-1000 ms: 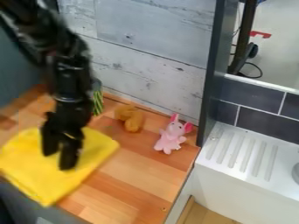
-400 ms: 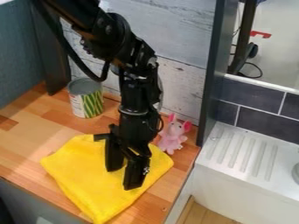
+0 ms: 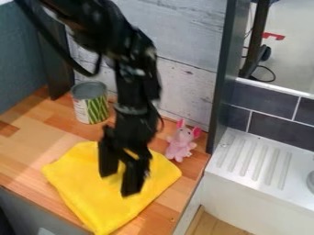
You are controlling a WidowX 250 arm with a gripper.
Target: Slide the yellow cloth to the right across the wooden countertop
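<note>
We see the fingers [image 3: 132, 181] standing well apart, pointing down over the yellow cloth [image 3: 92, 197], with nothing held between them; some of the cloth shows in the gap. We cannot tell whether the tips touch it. The cloth lies flat on the wooden counter [image 3: 25, 153], its lowest corner reaching towards the front edge, above a grey cabinet front [image 3: 27, 209].

To the right of the counter we have a white sink [image 3: 248, 197] with raised ridges along its top. Farther back, near the counter's right edge, we find a pink plush toy [image 3: 180, 147] with brighter pink ears, upright and just beyond the cloth. Beyond the cloth on the left, a can [image 3: 91, 109] with a green-striped label stands upright, apart from the arm.

Behind these we see the wall of pale, weathered boards [image 3: 190, 89], a dark upright panel [image 3: 222, 69] at its right end and dark tiles [image 3: 264, 101] behind the sink. Farthest off, past the tiles, there is a small red object [image 3: 274, 36] beside a dark post [image 3: 255, 43].
</note>
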